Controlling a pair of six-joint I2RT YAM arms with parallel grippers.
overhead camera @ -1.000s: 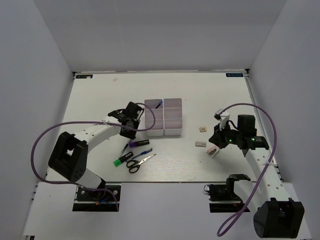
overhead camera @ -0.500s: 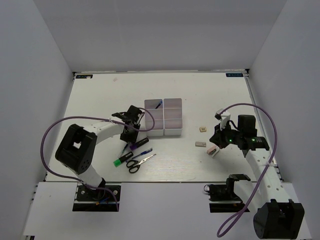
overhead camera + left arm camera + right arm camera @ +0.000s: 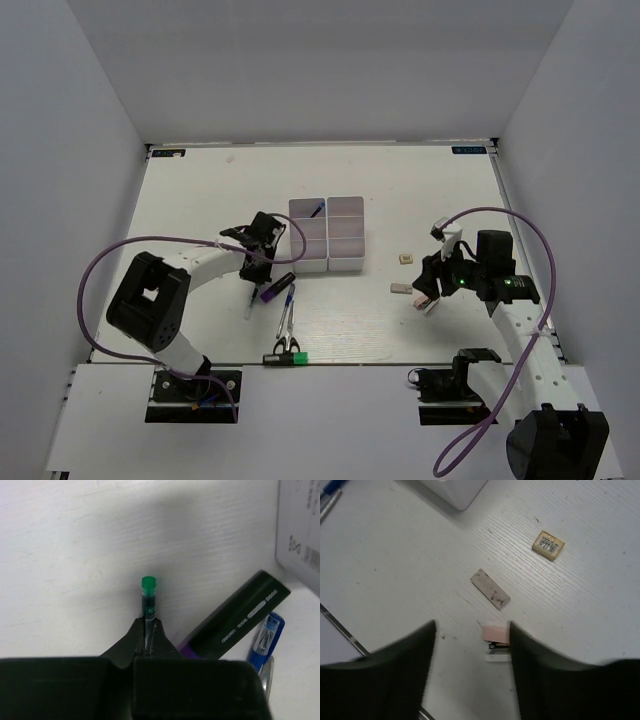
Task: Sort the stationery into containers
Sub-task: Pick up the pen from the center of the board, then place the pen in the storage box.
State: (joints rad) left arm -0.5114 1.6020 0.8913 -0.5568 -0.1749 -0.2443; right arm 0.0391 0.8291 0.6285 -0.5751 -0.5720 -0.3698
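My left gripper (image 3: 148,627) is shut on a thin pen with a green cap (image 3: 148,596), which lies on the table pointing away. Next to it lie a black marker with a purple end (image 3: 240,615) and a blue pen (image 3: 265,635). From above, the left gripper (image 3: 260,262) is just left of the containers (image 3: 345,262). My right gripper (image 3: 472,630) stands open over the table, and the pink-white piece (image 3: 496,639) lies on the table below it. A grey eraser (image 3: 490,589) and a beige eraser (image 3: 548,545) lie beyond it.
Black-handled scissors (image 3: 284,338) and a green marker (image 3: 293,357) lie by the table's near edge. Another blue pen (image 3: 316,209) sits in the back left bin. White walls enclose the table on three sides.
The left gripper has closed on the thin pen. The right gripper has opened, and the pink-white piece still lies on the table below it. Scissors and green marker now lie nearer the front edge.
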